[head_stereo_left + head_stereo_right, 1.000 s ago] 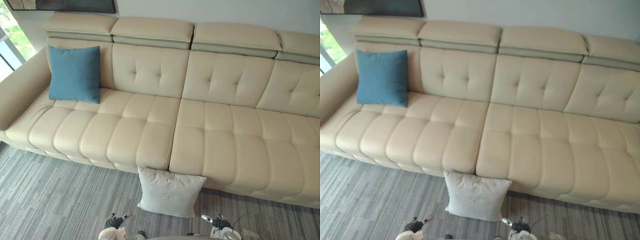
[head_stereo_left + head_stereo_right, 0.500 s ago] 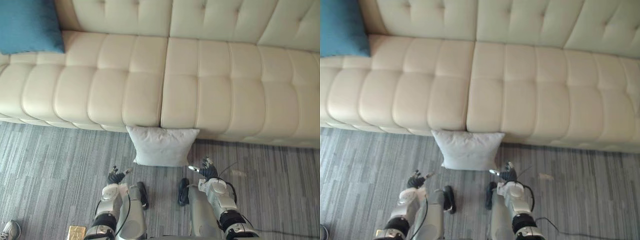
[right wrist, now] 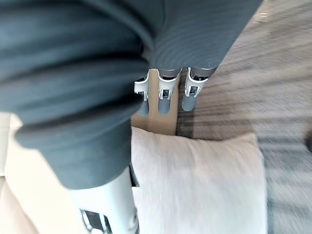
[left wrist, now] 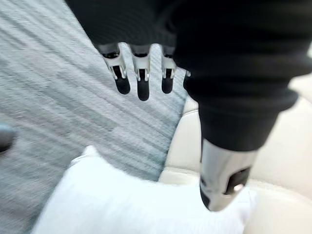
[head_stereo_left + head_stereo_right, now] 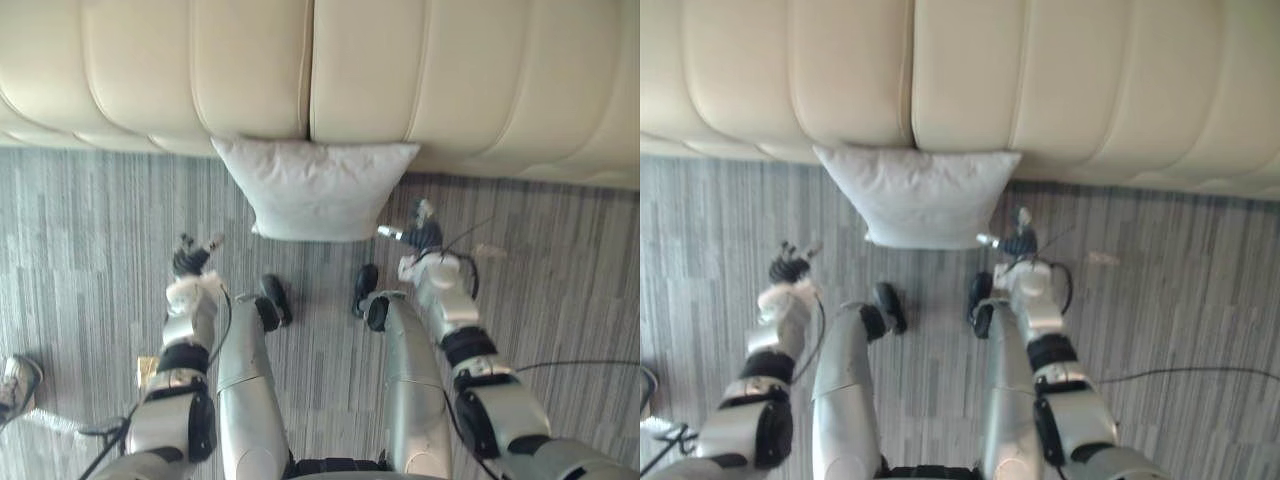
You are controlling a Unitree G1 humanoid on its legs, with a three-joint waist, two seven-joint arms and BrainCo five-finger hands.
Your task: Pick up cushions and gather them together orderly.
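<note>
Grey carpet (image 5: pixel 90 220): white cushion (image 5: pixel 315 190) upright against sofa (image 5: pixel 250 70) front.

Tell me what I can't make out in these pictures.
Sofa: cut off by the eye views' top edge; its back is out of frame.
Right hand and white cushion: too small to tell whether they touch.
A person's shoe: cut off by the left eye view's left edge.

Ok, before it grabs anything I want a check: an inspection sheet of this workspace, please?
surface: grey striped carpet before a cream sofa.
job's things: white cushion on the carpet, leaning against the sofa front.
clutter: small yellow item on the carpet.
hands: left hand and right hand open, fingers straight, either side of the cushion, holding nothing.
cables: black cables on the carpet, one at the right, one near the shoe.
surroundings: a person's shoe at the left edge.
</note>
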